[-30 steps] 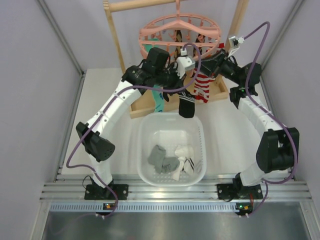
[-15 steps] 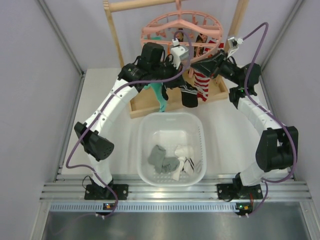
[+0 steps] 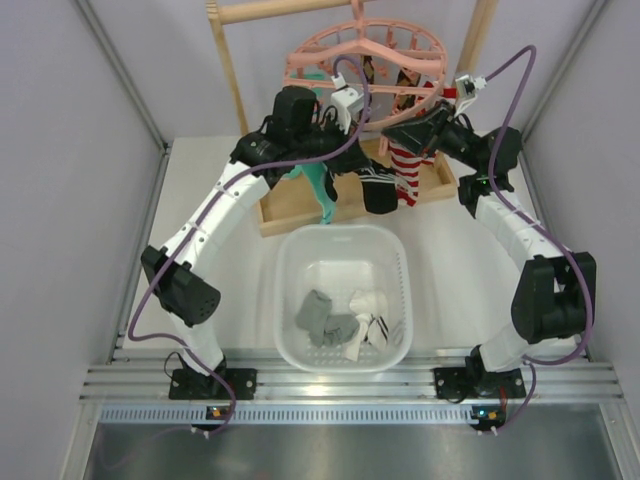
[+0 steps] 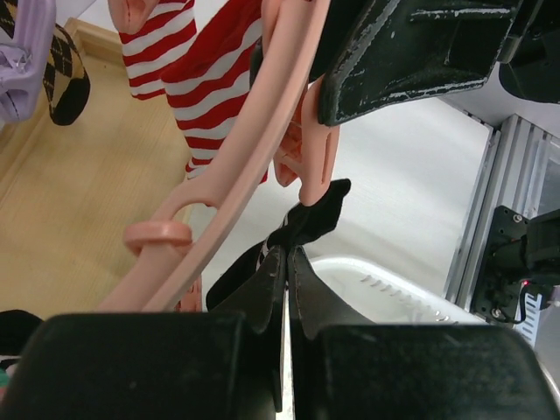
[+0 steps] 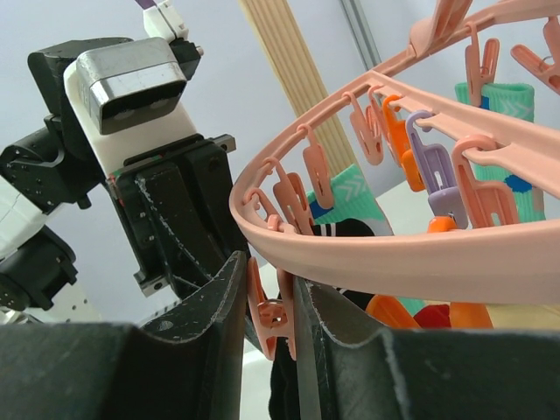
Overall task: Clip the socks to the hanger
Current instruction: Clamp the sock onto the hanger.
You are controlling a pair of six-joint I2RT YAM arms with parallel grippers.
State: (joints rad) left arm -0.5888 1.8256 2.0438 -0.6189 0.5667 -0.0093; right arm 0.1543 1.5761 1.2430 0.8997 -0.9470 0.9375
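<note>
White table (image 3: 200, 290), grey panel walls (image 3: 60, 150), metal rail (image 3: 350, 380) along the near edge. Wooden rack (image 3: 290, 212) stands at the back with the pink hanger (image 3: 400, 45) hung from it. White basket (image 3: 290, 260) sits mid-table with grey, white and striped loose socks (image 3: 330, 322) inside.

Vs a second ago: the left arm has pulled up and back toward the hanger, and the black sock (image 4: 319, 210) it carries has risen a little with it. The right arm has hardly shifted.

Left gripper (image 4: 286, 255) is pinched closed on the black sock, whose top edge pokes up past the fingertips to just under a clip peg (image 4: 306, 149) on the outer ring, touching or nearly so. Right gripper (image 5: 271, 297) is clamped on that same peg, one finger on each side. A red-and-white sock (image 3: 405, 165) and a teal sock (image 3: 322, 190) hang beside them.
</note>
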